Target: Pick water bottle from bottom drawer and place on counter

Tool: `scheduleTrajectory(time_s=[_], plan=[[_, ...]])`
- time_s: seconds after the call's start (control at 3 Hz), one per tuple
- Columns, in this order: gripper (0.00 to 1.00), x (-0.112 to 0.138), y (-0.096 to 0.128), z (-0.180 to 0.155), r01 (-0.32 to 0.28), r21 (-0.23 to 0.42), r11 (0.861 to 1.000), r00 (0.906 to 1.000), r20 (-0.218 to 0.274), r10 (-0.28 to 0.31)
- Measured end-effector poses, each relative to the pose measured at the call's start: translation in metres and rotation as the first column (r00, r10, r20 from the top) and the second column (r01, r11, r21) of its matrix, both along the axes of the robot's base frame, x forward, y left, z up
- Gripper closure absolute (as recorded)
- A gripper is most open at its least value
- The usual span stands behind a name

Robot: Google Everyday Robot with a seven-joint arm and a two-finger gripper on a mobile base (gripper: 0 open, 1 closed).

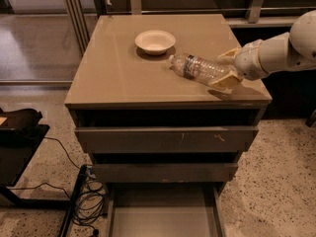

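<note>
Status: place step, near the end.

- Worktop (pixel 118 78): the bare patches are front-left and centre. The bottle is on the right-front part.
- Bottom drawer (pixel 163 218): pulled well out. The part of its grey floor in view has nothing on it, so I judge the pick done. The 2 drawers above it are pushed in much further.
- Arm (pixel 284 51): reaches in from the right edge, low over the right-front corner of the worktop.
- Water bottle (pixel 200 67): on its side, lying diagonally. The cap points back-left toward the bowl and the base is between the claw's fingers. It is over the worktop, not the drawer. Cannot tell if it is resting on the surface or a hair above it; the shadow sits tight underneath.
- Bowl (pixel 155 40): near the cap end but apart from it, with a clear gap.
- Claw (pixel 228 69): opening around the water bottle's base end, 1 finger on the far side and 1 on the near side.

Next move, my call:
1. Confirm contact.
2. Finish spreading the claw slowly.
3. Back out to the right along the bottle's axis.

Risks: the ribbed round body will probably roll on the glossy top, and the front edge is close. Don't nudge it on retreat.
</note>
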State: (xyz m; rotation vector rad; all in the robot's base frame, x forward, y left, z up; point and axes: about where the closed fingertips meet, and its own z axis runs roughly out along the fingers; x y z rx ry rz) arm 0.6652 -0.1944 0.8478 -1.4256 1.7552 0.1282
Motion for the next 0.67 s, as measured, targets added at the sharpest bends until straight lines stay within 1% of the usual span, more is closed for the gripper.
scheduleTrajectory(time_s=[0.33,0.67], plan=[[0.00,0.0000,0.0000,0.0000,0.000,0.000,1.000,1.0000,0.000,0.000],[0.00,0.0000,0.0001,0.0000,0.000,0.000,1.000,1.0000,0.000,0.000]])
